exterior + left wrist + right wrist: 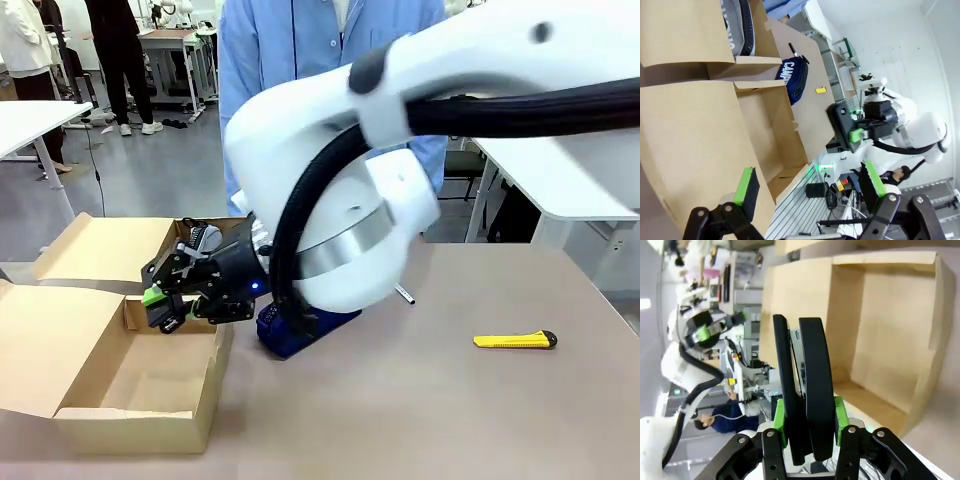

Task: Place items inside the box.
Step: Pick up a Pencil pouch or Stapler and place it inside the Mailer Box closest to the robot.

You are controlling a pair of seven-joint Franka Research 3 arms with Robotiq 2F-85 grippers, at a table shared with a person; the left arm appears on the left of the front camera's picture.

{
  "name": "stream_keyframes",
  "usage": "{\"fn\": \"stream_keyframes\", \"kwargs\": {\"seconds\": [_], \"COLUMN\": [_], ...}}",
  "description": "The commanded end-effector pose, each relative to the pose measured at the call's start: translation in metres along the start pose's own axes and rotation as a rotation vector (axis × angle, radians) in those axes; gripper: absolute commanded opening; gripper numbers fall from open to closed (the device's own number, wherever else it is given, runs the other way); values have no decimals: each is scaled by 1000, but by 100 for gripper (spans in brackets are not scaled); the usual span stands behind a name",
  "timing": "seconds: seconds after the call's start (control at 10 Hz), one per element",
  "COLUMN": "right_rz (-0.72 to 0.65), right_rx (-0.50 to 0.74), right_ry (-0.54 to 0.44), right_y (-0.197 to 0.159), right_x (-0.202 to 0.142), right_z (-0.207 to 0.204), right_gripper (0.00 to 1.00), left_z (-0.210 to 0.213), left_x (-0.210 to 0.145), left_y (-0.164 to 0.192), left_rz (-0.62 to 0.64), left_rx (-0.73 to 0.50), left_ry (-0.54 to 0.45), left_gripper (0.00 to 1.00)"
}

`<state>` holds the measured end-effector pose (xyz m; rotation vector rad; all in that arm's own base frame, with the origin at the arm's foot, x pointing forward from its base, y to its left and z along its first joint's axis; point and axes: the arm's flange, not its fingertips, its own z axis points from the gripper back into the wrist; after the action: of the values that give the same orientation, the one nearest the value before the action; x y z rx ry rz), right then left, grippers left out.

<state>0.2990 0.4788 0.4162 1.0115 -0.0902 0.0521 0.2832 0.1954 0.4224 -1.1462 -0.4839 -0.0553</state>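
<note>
- Right arm (350, 200) reaches across to one box (130, 425), flaps open.
- Right gripper (162, 308): clamped on one stapler (805, 390), held above the box interior.
- Left gripper (810, 182): jaws wide, empty, outside the box.
- Two cases: navy case (290, 330) just right of the box; grey case (737, 25) just behind it.
- One marker (404, 294) and one knife (514, 341): right of the box, knife farthest.

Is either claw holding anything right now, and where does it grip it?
The right claw holds the black stapler, its green pads pinching its two long sides near one end. The left claw is open and empty.
</note>
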Motion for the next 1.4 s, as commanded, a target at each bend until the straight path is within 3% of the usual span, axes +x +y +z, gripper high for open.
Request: {"fn": "stream_keyframes", "kwargs": {"seconds": [0.0,0.5,0.8,0.9,1.0,1.1,1.3], "right_rz": [-29,-54,-58,-46,-46,-47,-44], "right_rx": [-47,-93,-115,-107,-110,-108,-98], "right_ry": [-1,96,74,83,95,94,78], "right_y": [23,14,11,10,9,10,10], "right_x": [21,26,27,27,27,27,27], "right_z": [-36,-81,-89,-91,-94,-94,-95], "right_gripper": [43,43,43,50,93,100,100], "left_z": [0,0,0,0,0,0,0], "left_x": [1,1,1,1,1,1,1], "left_y": [-1,-1,-1,-1,-1,-1,-1], "left_rz": [-24,-24,-24,-24,-24,-24,-24], "left_rx": [-20,-20,-20,-20,-20,-20,-20], "left_ry": [-18,-18,-18,-18,-18,-18,-18], "left_gripper": [100,100,100,100,100,100,100]}}
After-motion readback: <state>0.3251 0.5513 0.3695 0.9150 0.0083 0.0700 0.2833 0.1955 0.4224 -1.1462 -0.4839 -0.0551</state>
